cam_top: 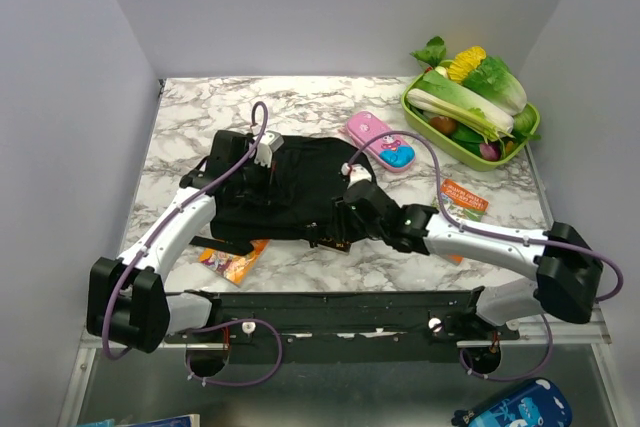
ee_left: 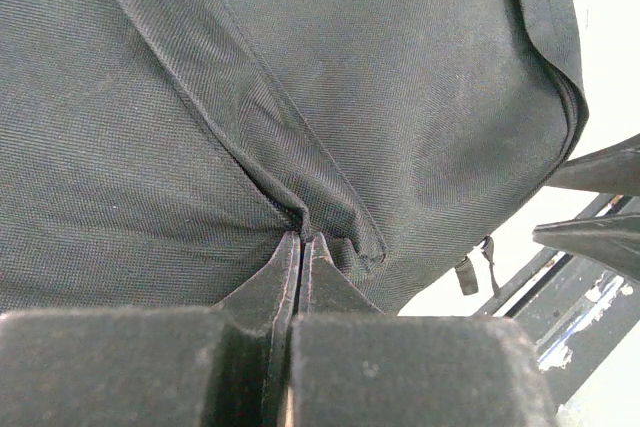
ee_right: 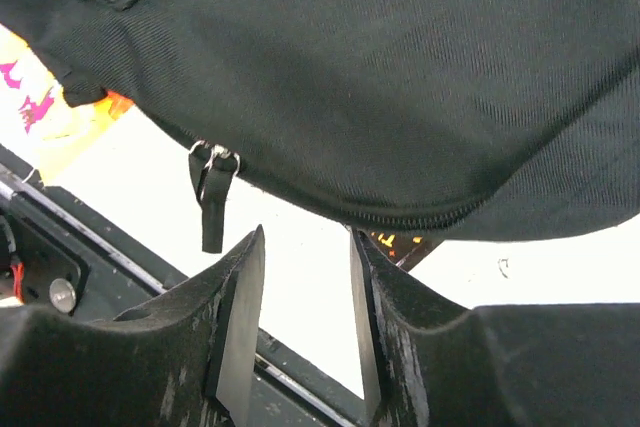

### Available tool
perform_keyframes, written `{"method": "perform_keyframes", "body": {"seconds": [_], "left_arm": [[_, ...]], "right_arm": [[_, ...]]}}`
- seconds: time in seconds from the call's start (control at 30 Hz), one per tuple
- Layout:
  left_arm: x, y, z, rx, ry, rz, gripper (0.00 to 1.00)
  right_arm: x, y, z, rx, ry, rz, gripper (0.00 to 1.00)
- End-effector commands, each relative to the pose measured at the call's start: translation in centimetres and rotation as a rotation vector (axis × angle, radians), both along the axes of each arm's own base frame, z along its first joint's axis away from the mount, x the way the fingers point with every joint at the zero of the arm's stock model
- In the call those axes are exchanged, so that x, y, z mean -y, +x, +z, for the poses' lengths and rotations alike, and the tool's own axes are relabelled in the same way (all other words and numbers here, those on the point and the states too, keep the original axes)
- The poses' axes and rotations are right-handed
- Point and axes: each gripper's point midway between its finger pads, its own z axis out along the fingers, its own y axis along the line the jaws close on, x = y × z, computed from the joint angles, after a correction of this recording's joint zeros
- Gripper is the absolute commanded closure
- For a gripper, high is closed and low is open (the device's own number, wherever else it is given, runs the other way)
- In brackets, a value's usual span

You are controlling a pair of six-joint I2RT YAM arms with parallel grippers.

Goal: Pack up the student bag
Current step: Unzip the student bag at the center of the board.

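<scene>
One student bag [cam_top: 300, 172], one pink case [cam_top: 380, 142], one tray [cam_top: 478, 164].

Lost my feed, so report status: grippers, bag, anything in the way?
Left gripper shut on a fold of the student bag. Right gripper open at its zipper edge, holding nothing. Orange packet at bag's near edge.

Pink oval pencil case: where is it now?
Top view, right of centre: the pink oval case lies on the marble table between the black fabric backpack and the green vegetable tray.
</scene>
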Motion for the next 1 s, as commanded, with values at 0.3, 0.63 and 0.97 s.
{"method": "perform_keyframes", "body": {"seconds": [0.3, 0.63, 0.97], "left_arm": [[1.4, 0.0, 0.4, -0.003, -0.058, -0.021, 1.00], [1.1, 0.1, 0.4, 0.007, -0.043, -0.012, 1.00], [1.0, 0.0, 0.5, 0.011, -0.041, -0.015, 1.00]], "right_arm": [[-3.0, -1.0, 2.2, 0.137, 0.211, 0.110, 0.38], [-3.3, -0.4, 0.1, 0.188, 0.087, 0.053, 0.41], [-2.5, 0.3, -0.6, 0.248, 0.033, -0.045, 0.54]]}}
